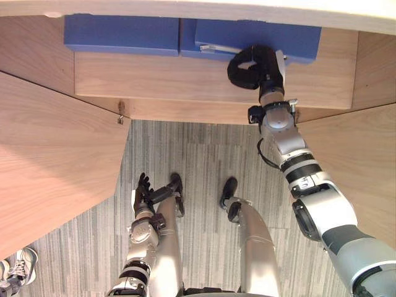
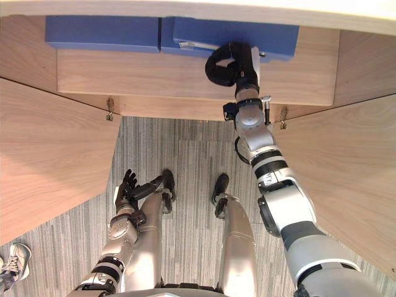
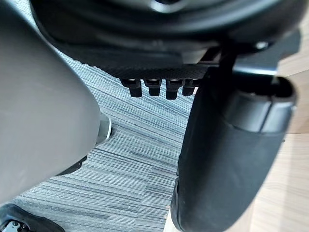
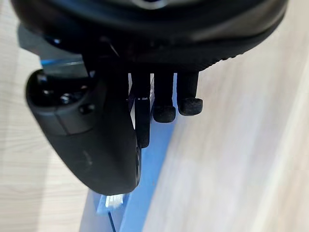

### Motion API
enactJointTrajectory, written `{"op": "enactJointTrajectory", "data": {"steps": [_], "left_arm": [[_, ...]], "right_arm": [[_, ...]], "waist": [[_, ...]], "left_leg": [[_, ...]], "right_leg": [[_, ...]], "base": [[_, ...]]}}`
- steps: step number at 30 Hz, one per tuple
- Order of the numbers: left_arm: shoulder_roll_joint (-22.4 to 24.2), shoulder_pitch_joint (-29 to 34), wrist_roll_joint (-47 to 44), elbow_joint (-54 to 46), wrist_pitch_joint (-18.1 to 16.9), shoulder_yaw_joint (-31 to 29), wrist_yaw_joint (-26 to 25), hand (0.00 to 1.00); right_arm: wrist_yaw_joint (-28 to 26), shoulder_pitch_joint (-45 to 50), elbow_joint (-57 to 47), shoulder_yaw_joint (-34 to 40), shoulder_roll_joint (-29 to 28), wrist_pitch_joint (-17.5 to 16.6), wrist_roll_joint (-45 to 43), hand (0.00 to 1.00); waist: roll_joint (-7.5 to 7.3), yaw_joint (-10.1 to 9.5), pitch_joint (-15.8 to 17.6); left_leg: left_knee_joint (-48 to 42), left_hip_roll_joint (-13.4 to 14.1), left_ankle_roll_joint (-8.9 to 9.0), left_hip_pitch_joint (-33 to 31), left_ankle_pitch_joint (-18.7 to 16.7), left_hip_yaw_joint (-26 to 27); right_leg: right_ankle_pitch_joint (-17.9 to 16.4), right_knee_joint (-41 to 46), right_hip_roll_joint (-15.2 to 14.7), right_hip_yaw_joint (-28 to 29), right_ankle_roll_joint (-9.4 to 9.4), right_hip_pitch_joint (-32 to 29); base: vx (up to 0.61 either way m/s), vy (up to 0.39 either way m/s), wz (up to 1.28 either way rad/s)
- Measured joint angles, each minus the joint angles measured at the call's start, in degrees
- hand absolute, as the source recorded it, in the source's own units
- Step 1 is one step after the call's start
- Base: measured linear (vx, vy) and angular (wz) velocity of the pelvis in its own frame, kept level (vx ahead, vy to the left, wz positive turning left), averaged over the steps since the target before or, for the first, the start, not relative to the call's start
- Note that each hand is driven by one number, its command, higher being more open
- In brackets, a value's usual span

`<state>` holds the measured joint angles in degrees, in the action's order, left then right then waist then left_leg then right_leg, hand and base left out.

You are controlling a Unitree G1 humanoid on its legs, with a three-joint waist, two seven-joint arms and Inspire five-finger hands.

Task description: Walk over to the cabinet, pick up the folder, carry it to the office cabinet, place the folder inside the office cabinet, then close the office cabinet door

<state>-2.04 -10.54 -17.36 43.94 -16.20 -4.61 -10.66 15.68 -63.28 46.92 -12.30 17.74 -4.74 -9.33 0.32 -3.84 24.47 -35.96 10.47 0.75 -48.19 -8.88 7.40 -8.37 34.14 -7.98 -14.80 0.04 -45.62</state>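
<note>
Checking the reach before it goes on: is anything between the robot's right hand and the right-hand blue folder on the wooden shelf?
Nothing visible. The right hand is at the front edge of the right-hand blue folder, which lies on the wooden cabinet shelf.

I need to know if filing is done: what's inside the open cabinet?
Blue folders lie on its shelf, with the right hand at the rightmost one's front edge. The top panel hides the shelf's back.
</note>
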Motion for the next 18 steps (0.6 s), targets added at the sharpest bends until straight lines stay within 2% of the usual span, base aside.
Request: {"op": "enactJointTrajectory", "data": {"steps": [6,11,13,15,16,18], "left_arm": [[-0.08,0.00,-0.78,-0.57,-0.53,-0.01,-0.11,1.00],[0.38,0.00,-1.01,-2.14,-0.82,-0.14,-0.48,1.00],[0.82,0.01,-1.03,-2.75,-0.80,-0.55,-0.57,1.00],[0.99,0.09,-1.04,-3.06,-0.38,-0.57,-0.61,1.00],[1.01,0.18,-1.02,-3.03,-0.20,-0.56,-0.58,1.00],[1.23,1.21,-0.94,-2.70,1.05,-0.36,-0.45,1.00]], "right_arm": [[2.59,-3.34,2.37,-4.33,1.35,-0.49,3.60,0.00],[3.57,-4.54,2.20,-4.40,2.84,0.52,4.97,0.00],[3.89,-2.96,-1.71,-4.17,3.61,1.96,4.86,0.00],[4.85,4.29,-15.13,-3.02,4.83,1.92,4.69,0.00],[4.86,6.75,-18.97,-2.63,4.97,1.68,4.62,0.00],[4.54,17.72,-30.53,-2.04,4.65,-0.80,4.41,0.00]], "waist": [[0.28,0.61,-0.18],[0.32,0.30,-0.20],[0.32,0.09,-0.20],[0.32,0.07,-0.20],[0.32,0.09,-0.20],[0.31,0.32,-0.20]], "left_leg": [[0.75,-0.33,0.18,-2.12,1.46,-0.46],[0.91,-0.35,0.49,-3.93,2.92,-1.44],[0.73,-0.29,0.47,-3.92,3.00,-1.49],[0.43,-0.28,0.39,-3.21,3.02,-1.47],[0.39,-0.27,0.37,-2.73,3.01,-1.46],[1.63,-0.42,0.25,1.82,2.74,-1.12]], "right_leg": [[0.42,0.64,-0.35,-0.44,-0.56,-2.39],[0.75,1.21,-0.50,-1.75,-1.20,-3.82],[0.73,1.46,-0.50,-1.84,-1.33,-3.79],[0.71,1.61,-0.50,-1.87,-1.36,-3.03],[0.69,1.53,-0.50,-1.89,-1.34,-2.48],[0.61,0.06,-0.43,-1.91,-1.26,2.13]], "base": [[-0.04,-0.030,0.05],[-0.08,-0.040,0.11],[-0.03,-0.032,0.02],[0.02,-0.005,0.00],[0.06,-0.003,0.01],[0.07,-0.001,0.02]]}}
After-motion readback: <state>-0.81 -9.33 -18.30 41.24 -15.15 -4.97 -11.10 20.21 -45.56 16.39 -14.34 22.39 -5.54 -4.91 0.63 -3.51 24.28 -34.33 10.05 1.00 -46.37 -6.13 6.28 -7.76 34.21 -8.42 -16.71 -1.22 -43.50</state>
